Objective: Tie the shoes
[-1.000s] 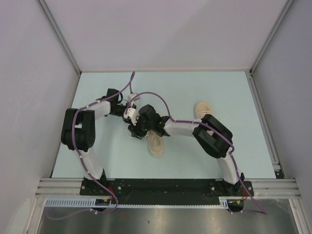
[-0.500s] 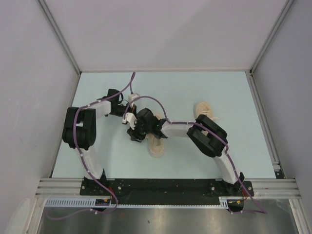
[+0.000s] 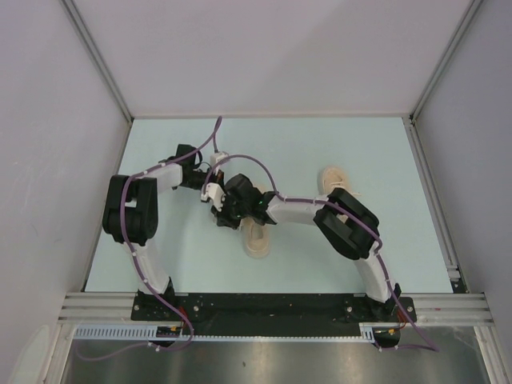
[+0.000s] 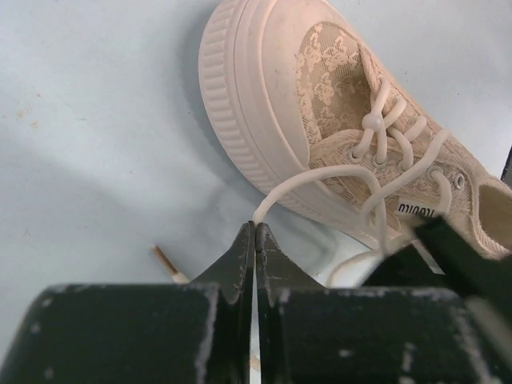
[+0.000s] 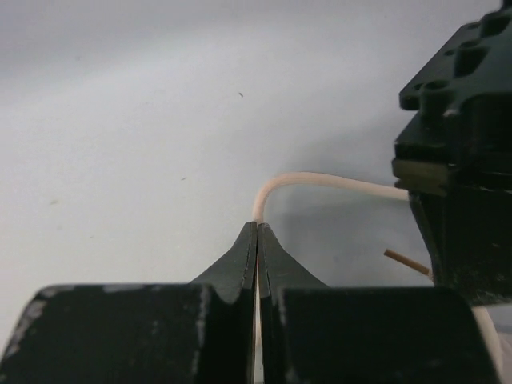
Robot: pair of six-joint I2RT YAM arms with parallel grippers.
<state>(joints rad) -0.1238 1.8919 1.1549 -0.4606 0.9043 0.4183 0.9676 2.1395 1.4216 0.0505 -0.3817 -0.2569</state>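
One beige lace-patterned shoe point(image 4: 336, 128) lies on the pale blue table, its toe pointing up-left in the left wrist view. From above, this shoe point(image 3: 257, 238) is half hidden under my right arm. The other shoe point(image 3: 330, 179) lies farther right, behind the right arm. My left gripper point(image 4: 256, 225) is shut on an off-white lace point(image 4: 308, 178) that runs up to the eyelets. My right gripper point(image 5: 258, 225) is shut on a lace point(image 5: 320, 181) that curves right and passes behind the left gripper's black body point(image 5: 460, 152). Seen from above, the left gripper point(image 3: 210, 194) and right gripper point(image 3: 222, 214) nearly touch.
A brown lace tip point(image 4: 165, 262) rests on the table beside the left fingers, and this lace tip point(image 5: 404, 262) also shows in the right wrist view. White walls point(image 3: 48, 144) enclose the table on three sides. A metal rail point(image 3: 264, 304) runs along the near edge.
My right gripper has gone from open to shut on a lace and has barely shifted. The left gripper stayed shut in place.
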